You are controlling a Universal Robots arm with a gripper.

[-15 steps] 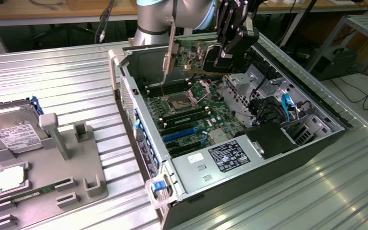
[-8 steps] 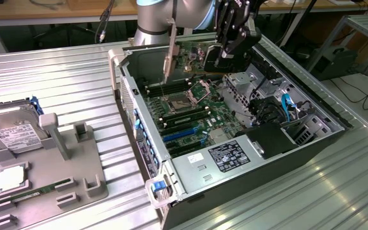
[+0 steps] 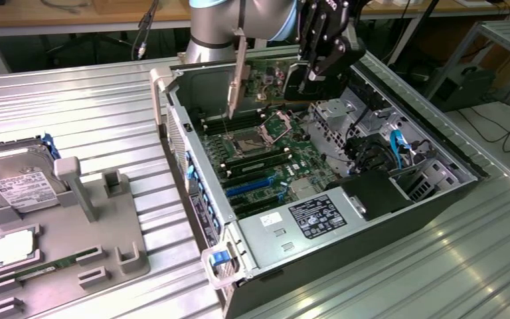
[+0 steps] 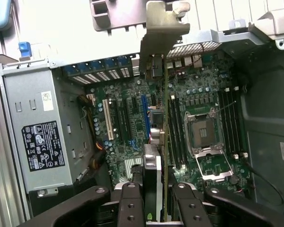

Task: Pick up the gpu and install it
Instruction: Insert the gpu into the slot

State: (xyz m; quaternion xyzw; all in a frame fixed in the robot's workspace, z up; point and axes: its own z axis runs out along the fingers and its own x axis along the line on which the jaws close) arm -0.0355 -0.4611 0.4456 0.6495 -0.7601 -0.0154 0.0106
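Pincer [image 3: 313,74] clamped on the gpu [image 3: 268,80], at 12–1 o'clock in the exterior view. The card is held on edge, up around the rim of the open PC case [image 3: 432,199] and above the motherboard [image 3: 264,159], not seated in a slot.

Its silvery bracket [image 4: 162,33] is at the end away from the pincer, next to the perforated back wall of the case. In the wrist view the fingers [image 4: 130,203] sit one on each face of the card. The card edge runs in a line between the blue expansion slot [image 4: 145,118] and the memory slots beside the CPU socket [image 4: 203,132].

The power supply [image 3: 317,216] with its black label is at the 5 o'clock end of the case.

At 8 o'clock in the exterior view, a grey parts holder [image 3: 95,246] sits on the ribbed metal table [image 3: 78,106]. It carries the hard drive [image 3: 16,189] and a green memory stick [image 3: 38,272], well apart from the case.
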